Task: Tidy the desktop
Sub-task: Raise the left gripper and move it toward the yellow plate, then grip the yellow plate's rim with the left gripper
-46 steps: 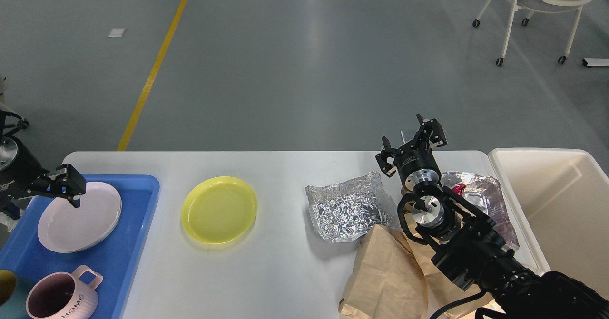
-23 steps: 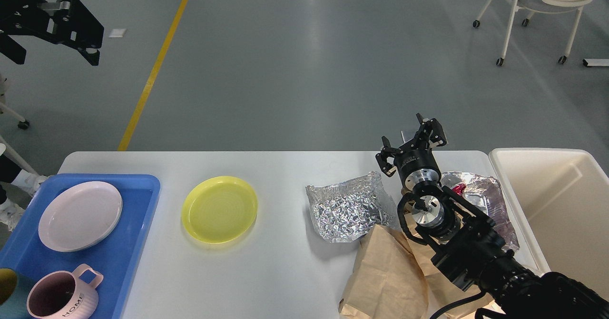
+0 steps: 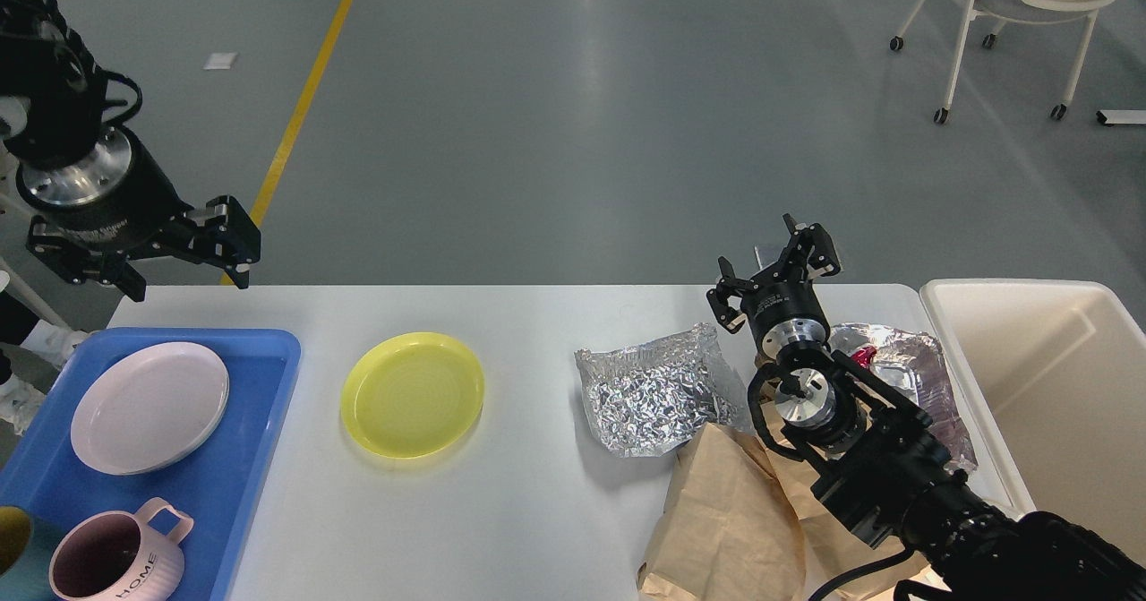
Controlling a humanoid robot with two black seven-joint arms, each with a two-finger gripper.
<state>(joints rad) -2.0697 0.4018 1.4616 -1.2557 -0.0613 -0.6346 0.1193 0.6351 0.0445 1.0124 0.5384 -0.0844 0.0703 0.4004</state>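
The white desktop [image 3: 537, 511] holds a yellow plate [image 3: 412, 395] left of centre, a crumpled foil sheet [image 3: 658, 395], a brown paper bag [image 3: 730, 520] at the front right, and a second foil sheet [image 3: 904, 368] with a red scrap on it. My left gripper [image 3: 188, 279] hangs open and empty above the table's far left corner, beyond the blue tray [image 3: 255, 458]. My right gripper [image 3: 770, 265] is open and empty over the far edge, just beyond the foil sheets. My right arm covers part of the bag and the second foil.
The blue tray holds a pale pink plate [image 3: 149, 408], a pink mug [image 3: 116, 561] and a teal cup [image 3: 13, 547] cut off by the view's edge. A cream-white bin [image 3: 1056, 386] stands against the table's right end. A wheeled chair [image 3: 1012, 10] stands far back right.
My left gripper left the pink plate lying in the tray, rose high, then came down and right to above the table's far left corner. The right arm has not moved.
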